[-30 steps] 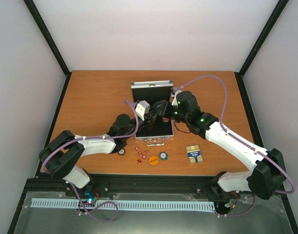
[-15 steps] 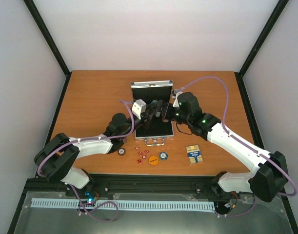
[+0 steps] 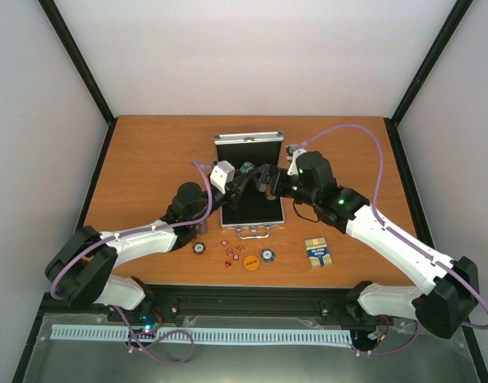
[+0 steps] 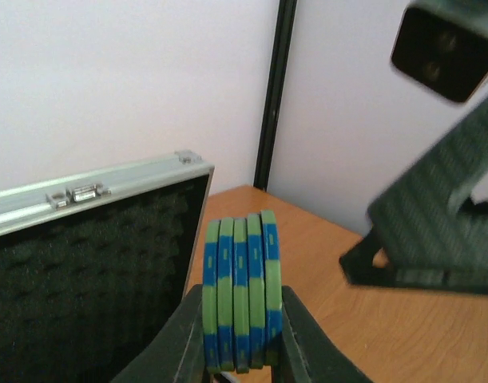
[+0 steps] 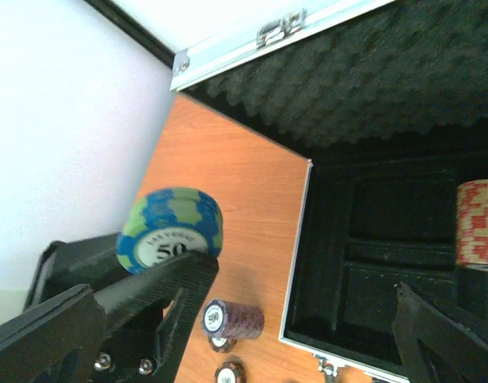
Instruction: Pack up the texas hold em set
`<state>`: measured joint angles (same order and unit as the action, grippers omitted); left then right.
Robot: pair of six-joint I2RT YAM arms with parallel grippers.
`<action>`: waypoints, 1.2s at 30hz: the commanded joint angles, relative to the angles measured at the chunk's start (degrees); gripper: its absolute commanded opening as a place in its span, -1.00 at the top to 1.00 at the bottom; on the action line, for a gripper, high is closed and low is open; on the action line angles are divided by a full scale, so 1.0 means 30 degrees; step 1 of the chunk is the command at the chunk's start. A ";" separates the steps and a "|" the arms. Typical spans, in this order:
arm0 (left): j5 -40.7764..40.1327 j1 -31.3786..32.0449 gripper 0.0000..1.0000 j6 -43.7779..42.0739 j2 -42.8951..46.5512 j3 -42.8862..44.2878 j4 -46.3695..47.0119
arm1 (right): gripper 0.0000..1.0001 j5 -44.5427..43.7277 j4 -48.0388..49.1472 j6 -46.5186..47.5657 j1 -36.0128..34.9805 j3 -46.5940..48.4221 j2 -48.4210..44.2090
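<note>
The silver case [image 3: 259,215] lies open at mid-table, its lid [image 3: 248,148] upright with black foam [image 4: 92,271]. My left gripper [image 3: 242,175] [image 4: 242,311] hovers over the case's left edge, shut on a sideways stack of green-and-blue poker chips [image 4: 242,287] [image 5: 172,227]. My right gripper [image 3: 265,177] [image 5: 303,279] stands wide open just right of that stack, holding nothing. A red-and-white chip stack [image 5: 477,223] sits in the case tray. A purple chip stack [image 5: 234,317] stands upright left of the case.
In front of the case lie tiny red dice [image 3: 232,251], an orange disc [image 3: 251,262], a loose chip [image 3: 267,255] and the blue-yellow card deck [image 3: 317,252]. Another chip [image 3: 199,248] rests by the left arm. Walls enclose the table on three sides.
My right gripper has opened wide and pulled slightly right. My left arm has shifted slightly left, carrying the green-and-blue chips.
</note>
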<state>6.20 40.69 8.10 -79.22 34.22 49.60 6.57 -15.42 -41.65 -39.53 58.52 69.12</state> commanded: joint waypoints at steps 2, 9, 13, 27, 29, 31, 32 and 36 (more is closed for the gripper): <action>0.0914 -0.0339 0.98 -0.0940 0.0737 0.0022 -0.2467 | -1.00 -0.2629 -0.1530 0.0931 -0.0125 0.1019 -0.1201; 0.0057 -0.1194 0.98 -0.1251 0.1688 0.0651 -0.7315 | -1.00 -0.5944 -0.4366 0.1252 -0.0095 0.0745 -0.2241; -0.0315 -0.1302 0.99 -0.1889 0.1680 0.1921 -1.0901 | -1.00 -0.6927 -0.5405 0.1468 -0.0066 0.0183 -0.2703; 0.1400 -0.2459 0.98 -0.6521 -0.0390 0.8979 -2.2946 | -1.00 -0.8332 -0.7078 0.1998 -0.0066 -0.3041 -0.5741; 0.2033 -0.2907 0.99 -0.7312 -0.1155 0.9899 -2.4361 | -1.00 -0.8093 -0.7058 0.1960 -0.0066 -0.3488 -0.6134; 0.2601 -0.3400 0.98 -0.7994 -0.1887 1.0711 -2.5533 | -1.00 -0.7870 -0.7048 0.1934 -0.0067 -0.3914 -0.6450; 0.2707 -0.3550 0.98 -0.8312 -0.2237 1.1068 -2.6225 | -1.00 -0.7799 -0.7047 0.1949 -0.0081 -0.4089 -0.6505; 0.3043 -0.3930 0.98 -0.9296 -0.3615 1.2055 -2.7602 | -1.00 -0.7690 -0.7027 0.2096 -0.0066 -0.4409 -0.6492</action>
<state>12.21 30.09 -14.09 -87.05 65.93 -24.73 -16.05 -36.12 -36.23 -39.53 46.28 50.24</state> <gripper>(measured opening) 0.163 0.999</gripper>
